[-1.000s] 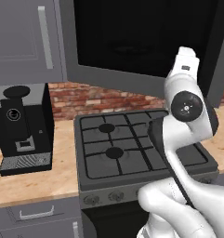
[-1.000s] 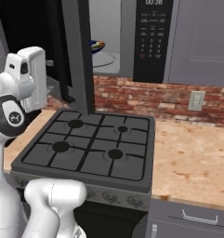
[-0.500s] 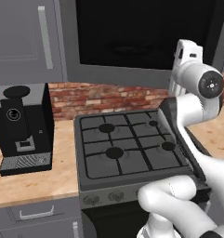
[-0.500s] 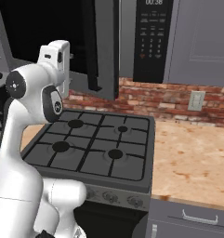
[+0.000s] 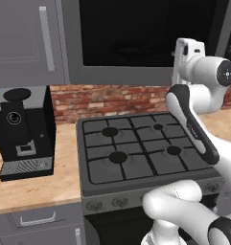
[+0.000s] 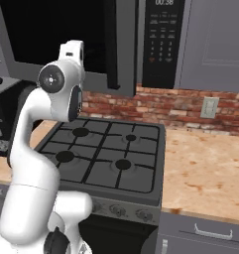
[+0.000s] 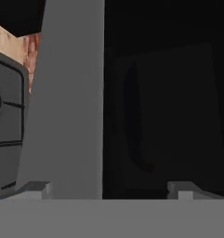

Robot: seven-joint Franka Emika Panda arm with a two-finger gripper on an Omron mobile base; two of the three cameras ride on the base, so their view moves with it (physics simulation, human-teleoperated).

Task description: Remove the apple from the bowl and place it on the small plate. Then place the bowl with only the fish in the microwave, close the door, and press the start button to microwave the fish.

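The microwave door [image 5: 145, 33], a grey frame around a dark window, stands almost shut; in the right base view a narrow gap still shows between the door's edge [image 6: 125, 47] and the black keypad strip [image 6: 163, 42]. My hand [image 5: 188, 57] is raised against the door's outer face, near its lower right corner. In the hand view my gripper [image 7: 108, 189] is open, with the door's grey frame [image 7: 67, 93] and dark window [image 7: 169, 102] close in front of it and nothing between the fingertips [image 7: 36, 188]. The bowl, fish, apple and small plate are out of view.
Below the microwave sits a black gas stove [image 5: 136, 148]. A black coffee machine [image 5: 23, 129] stands on the wooden counter to its left. Bare counter [image 6: 205, 163] runs to the stove's right, under a wall outlet [image 6: 209, 106] and grey cabinets [image 6: 215, 39].
The door has swung from wide open to nearly shut. My arm has swung with it, the hand staying against the door's outer face.
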